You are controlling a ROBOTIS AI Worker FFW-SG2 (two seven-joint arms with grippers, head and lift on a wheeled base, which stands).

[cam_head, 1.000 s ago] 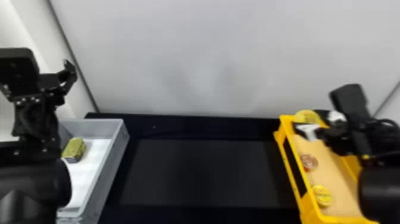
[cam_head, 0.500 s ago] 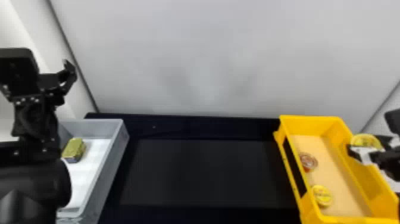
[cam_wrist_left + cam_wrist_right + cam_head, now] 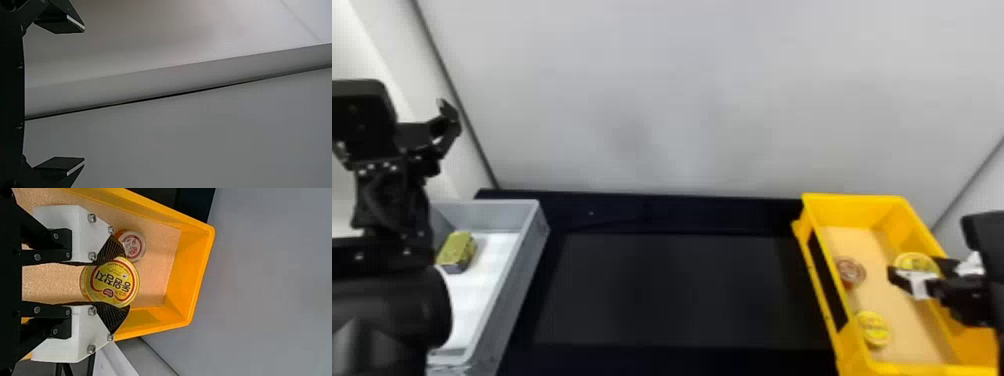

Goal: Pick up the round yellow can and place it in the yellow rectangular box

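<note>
In the head view my right gripper (image 3: 922,280) is over the right side of the yellow rectangular box (image 3: 909,200), shut on a round yellow can (image 3: 916,262). The right wrist view has this can (image 3: 114,282) between the two ribbed fingertips of my right gripper (image 3: 113,286), lid toward the camera, above the box floor (image 3: 156,262). My left gripper (image 3: 449,117) is parked at the upper left in the head view; its fingers stand apart with nothing between them in the left wrist view, where the gripper (image 3: 78,96) is open.
Inside the yellow box lie a red-lidded jar (image 3: 851,271) and another yellow can (image 3: 873,328), both left of the held can. A grey box (image 3: 504,280) with a yellow-green tin (image 3: 457,251) stands at the left. A pale wall (image 3: 707,100) rises behind.
My right gripper went from the yellow box's far end out to its right side, then came back leftward over the box, still with the can. The left arm has kept still.
</note>
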